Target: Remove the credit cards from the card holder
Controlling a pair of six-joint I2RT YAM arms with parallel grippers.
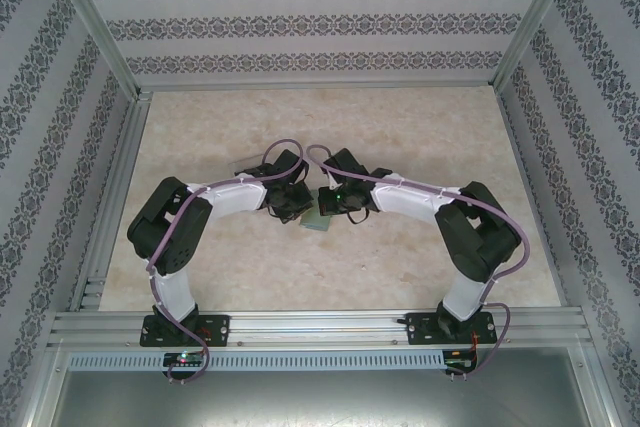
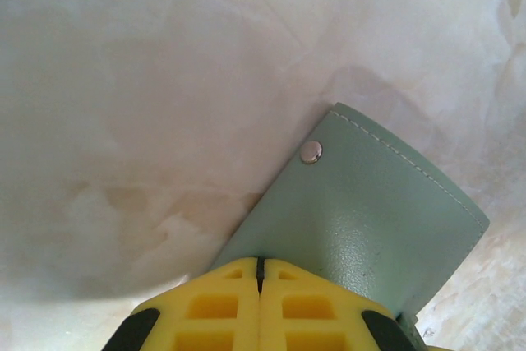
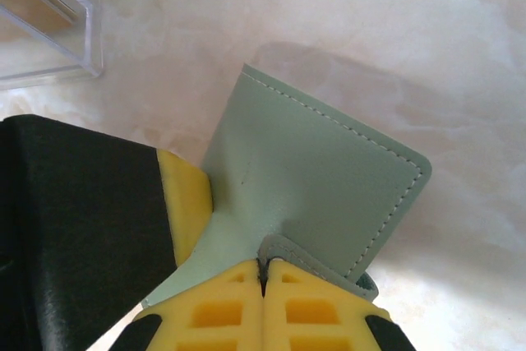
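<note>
Grey-green card holder [image 2: 370, 219] is held over the tabletop [image 2: 123, 80] between your two hands. Your left hand [image 2: 260, 273] is clamped on one edge of it, your right hand [image 3: 263, 273] on its closing strap. A clear tray [image 3: 49, 30] sits near the card holder.

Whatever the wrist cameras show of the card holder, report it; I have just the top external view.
Observer: The left claw is shut on the green card holder, near a metal snap stud.
Operator: Now the right side.
Observer: The right claw is shut on a small strap at the holder's edge.
Operator: Report anything nearby.
Observer: A transparent tray sits close by, apart from the holder.
</note>
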